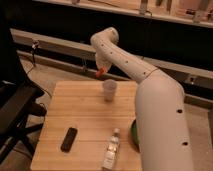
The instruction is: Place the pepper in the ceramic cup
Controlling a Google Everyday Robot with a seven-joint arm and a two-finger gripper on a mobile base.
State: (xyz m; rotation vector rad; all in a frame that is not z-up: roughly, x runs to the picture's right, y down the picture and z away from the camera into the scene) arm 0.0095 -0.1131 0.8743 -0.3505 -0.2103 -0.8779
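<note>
The ceramic cup (109, 90) is a pale handleless tumbler standing upright near the far edge of the wooden table (80, 115). My gripper (101, 70) hangs from the white arm above and slightly left of the cup, over the table's far edge. The small orange-red pepper (100, 73) shows at the gripper's tip, held above the cup's rim level and a little behind and left of it.
A black remote-like object (69, 139) lies at the table's front left. A clear plastic bottle (111, 150) lies near the front edge. A green bowl (134, 134) peeks out beside my arm at the right. A black chair (15, 110) stands at left.
</note>
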